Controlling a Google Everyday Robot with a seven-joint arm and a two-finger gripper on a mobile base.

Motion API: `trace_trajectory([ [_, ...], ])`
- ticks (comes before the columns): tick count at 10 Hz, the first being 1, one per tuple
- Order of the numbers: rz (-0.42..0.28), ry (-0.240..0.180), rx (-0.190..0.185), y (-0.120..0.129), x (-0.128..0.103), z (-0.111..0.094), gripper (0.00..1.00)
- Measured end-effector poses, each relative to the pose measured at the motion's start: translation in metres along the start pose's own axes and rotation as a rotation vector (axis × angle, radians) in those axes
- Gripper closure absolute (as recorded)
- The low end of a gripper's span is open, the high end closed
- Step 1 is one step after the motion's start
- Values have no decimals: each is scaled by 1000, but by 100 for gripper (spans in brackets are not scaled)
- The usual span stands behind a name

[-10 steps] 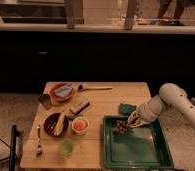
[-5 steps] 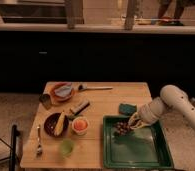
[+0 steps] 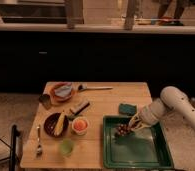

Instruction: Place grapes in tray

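The grapes sit inside the tray, near its upper left corner, at the lower right of the frame. The jaws hover right beside the bunch; whether they grip it, I cannot tell.

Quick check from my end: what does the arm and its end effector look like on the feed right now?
The arm is smooth, rounded and off-white, with thick tubular links and a bulbous joint. It tapers to a pale end effector over the green tray, beside the grapes. No cables show.
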Motion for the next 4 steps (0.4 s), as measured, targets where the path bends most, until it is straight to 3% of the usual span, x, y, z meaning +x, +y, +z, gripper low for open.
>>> trace_trajectory([
  [3,3,-4,-4,4,1,2,56],
  [4,5,-5,-5,6,2,1,49],
])
